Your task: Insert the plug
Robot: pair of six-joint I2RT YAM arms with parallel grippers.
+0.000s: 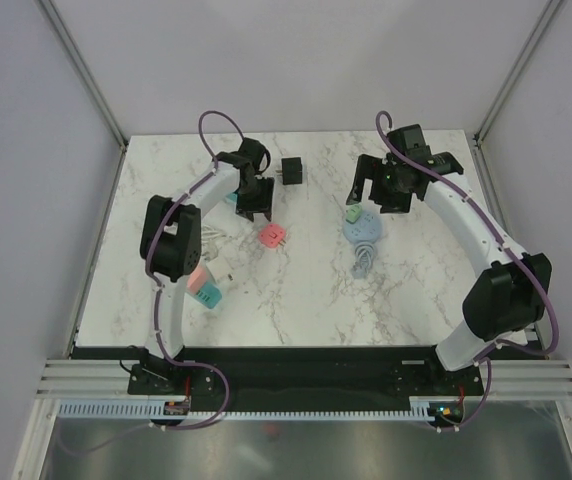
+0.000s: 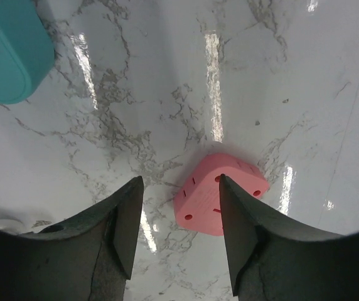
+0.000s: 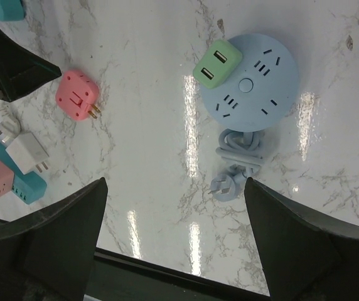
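A pink plug adapter (image 1: 272, 236) lies on the marble table; in the left wrist view (image 2: 220, 191) it sits just beyond and partly behind the right fingertip, untouched. My left gripper (image 1: 255, 207) is open and empty (image 2: 179, 182), hovering just left of it. A round blue power strip (image 1: 364, 232) with a green adapter (image 3: 217, 63) plugged in lies at centre right. Its coiled cord ends in a blue plug (image 3: 223, 186). My right gripper (image 1: 388, 195) is open and empty (image 3: 175, 182), high above the strip.
A black adapter (image 1: 291, 171) stands at the back centre. A teal power strip (image 1: 208, 295) with a pink cube on it lies front left, with a white plug (image 3: 26, 152) beside it. Another teal object (image 2: 7, 50) lies by the left gripper.
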